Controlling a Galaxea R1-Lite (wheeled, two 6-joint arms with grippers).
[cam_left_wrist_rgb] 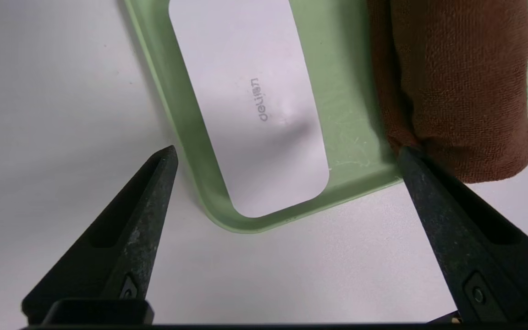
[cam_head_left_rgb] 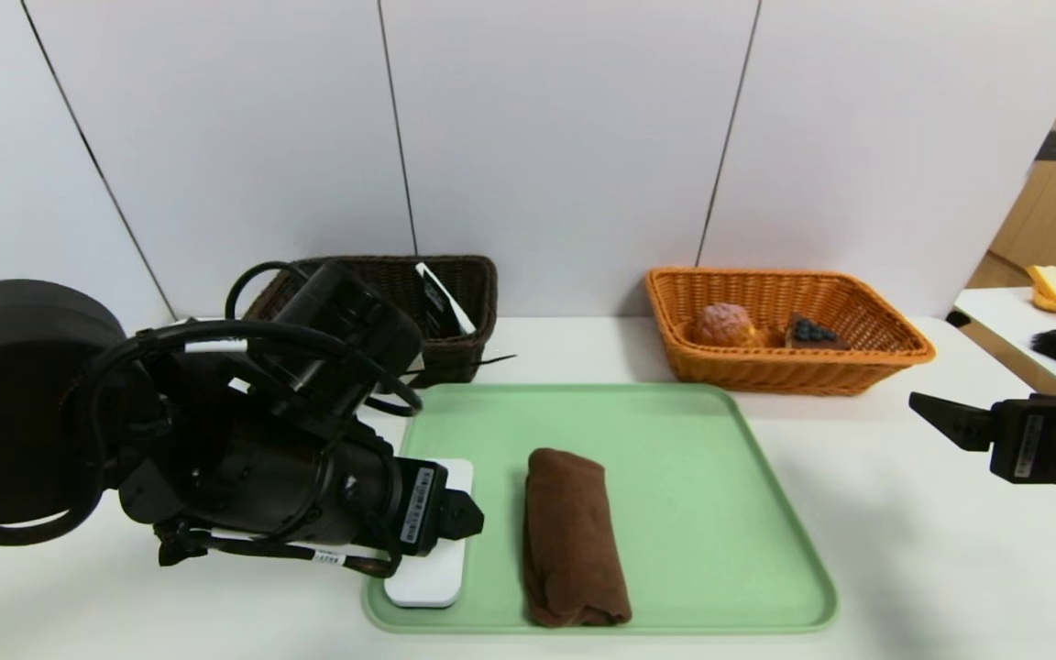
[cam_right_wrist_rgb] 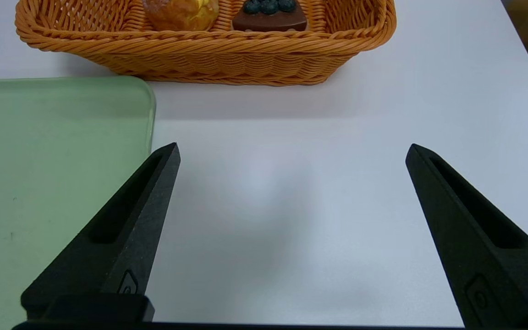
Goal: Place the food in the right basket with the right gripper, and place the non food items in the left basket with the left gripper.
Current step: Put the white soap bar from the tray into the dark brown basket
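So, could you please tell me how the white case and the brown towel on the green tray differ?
The white case is flat, smooth and rigid-looking with rounded corners; the brown towel is a thick, soft fabric roll. The case lies at the tray's left edge, partly hidden in the head view by the open left tool; the towel lies nearer the middle, in full view. Both lie lengthwise on the tray, side by side, not yet in the dark basket.

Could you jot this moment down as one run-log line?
left gripper: open over white case | towel: on tray | right gripper: open, idle
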